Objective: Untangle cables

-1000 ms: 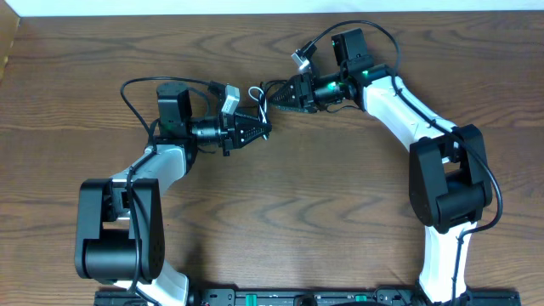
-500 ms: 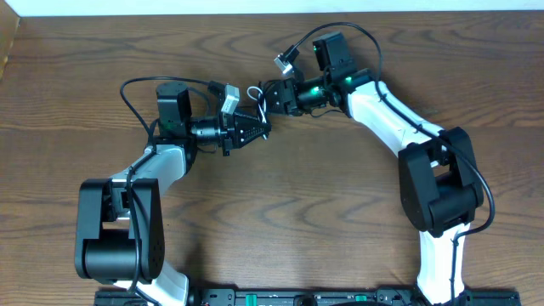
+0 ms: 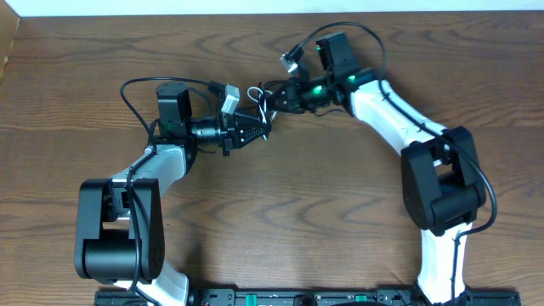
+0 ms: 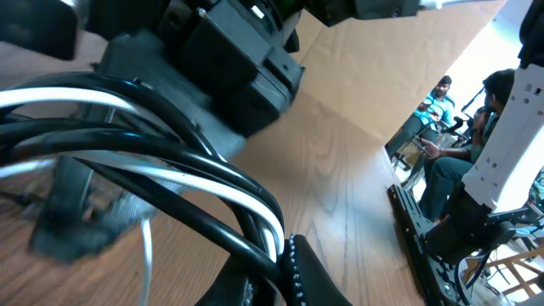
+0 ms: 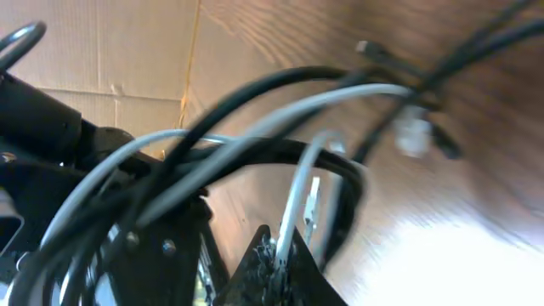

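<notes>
Now the cables [image 3: 261, 100], white and black strands looped together, are seen at the far middle of the table [image 3: 280, 204], caught between both arms. They are clamped from the left by the left gripper [image 3: 265, 128]. A white strand [image 5: 297, 191] is pinched by the closed right gripper [image 3: 274, 95]. Separating is judged to be in hand. Next, that strand should be drawn rightward while the rest is anchored.

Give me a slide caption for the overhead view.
Left gripper and right gripper both pinch the tangled cables between them at the wooden table.
</notes>
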`<state>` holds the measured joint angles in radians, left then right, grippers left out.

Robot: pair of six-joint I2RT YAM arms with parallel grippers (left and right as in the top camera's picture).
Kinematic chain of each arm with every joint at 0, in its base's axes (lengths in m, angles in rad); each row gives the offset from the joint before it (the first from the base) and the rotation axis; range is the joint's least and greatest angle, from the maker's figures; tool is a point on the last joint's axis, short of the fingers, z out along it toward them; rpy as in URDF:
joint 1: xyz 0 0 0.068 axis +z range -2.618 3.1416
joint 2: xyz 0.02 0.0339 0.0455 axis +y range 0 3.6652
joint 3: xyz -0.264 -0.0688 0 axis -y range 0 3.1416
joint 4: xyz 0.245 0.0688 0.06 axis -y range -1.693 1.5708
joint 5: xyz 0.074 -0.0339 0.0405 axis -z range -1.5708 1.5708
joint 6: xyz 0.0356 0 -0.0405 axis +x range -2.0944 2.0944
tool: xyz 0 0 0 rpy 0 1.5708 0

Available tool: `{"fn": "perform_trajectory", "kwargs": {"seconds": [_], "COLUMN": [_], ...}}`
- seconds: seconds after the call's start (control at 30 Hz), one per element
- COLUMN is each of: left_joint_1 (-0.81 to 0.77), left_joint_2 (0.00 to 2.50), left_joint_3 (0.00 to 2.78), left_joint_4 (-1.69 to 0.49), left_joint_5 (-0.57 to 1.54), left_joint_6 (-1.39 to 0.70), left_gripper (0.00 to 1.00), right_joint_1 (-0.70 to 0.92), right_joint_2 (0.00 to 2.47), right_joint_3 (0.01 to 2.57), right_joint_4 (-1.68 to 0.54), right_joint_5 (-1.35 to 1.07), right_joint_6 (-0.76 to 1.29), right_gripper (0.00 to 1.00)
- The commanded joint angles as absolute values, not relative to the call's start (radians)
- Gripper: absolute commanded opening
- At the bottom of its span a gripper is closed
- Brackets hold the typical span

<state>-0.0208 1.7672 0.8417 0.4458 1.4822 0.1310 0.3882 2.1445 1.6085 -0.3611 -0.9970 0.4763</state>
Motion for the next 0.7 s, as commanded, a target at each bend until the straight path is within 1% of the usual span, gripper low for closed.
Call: {"fn": "perform_trajectory", "kwargs": {"seconds": [0.0,0.17,0.33,0.67], "left_joint_1": [-0.019,-0.018,-0.018,-0.010], "left_joint_2": [1.762,1.762,1.762,1.762], "left_joint_3": [0.841,0.841,0.841,0.842], "left_joint_4": [0.450,0.450,0.450,0.451], "left_joint_5": [1.491,1.491,1.483,1.479], "left_joint_6": [0.137,0.137,0.137,0.124], "left_gripper": [0.08,0.08,0.08,0.08], "right_joint_1": [0.332,0.262,0.229,0.192], "right_joint_2": [2.125,2.125,2.125,2.125], "right_joint_3": [1.615,1.615,1.613,1.613], "right_joint_4": [-0.395,-0.472,-0.516,-0.610], "right_joint_5": [-1.004,-1.000,-0.986,-0.801], "right_joint_6": [0.416,0.356,0.309,0.283], "right_gripper": [0.01,0.01,0.01,0.01]}}
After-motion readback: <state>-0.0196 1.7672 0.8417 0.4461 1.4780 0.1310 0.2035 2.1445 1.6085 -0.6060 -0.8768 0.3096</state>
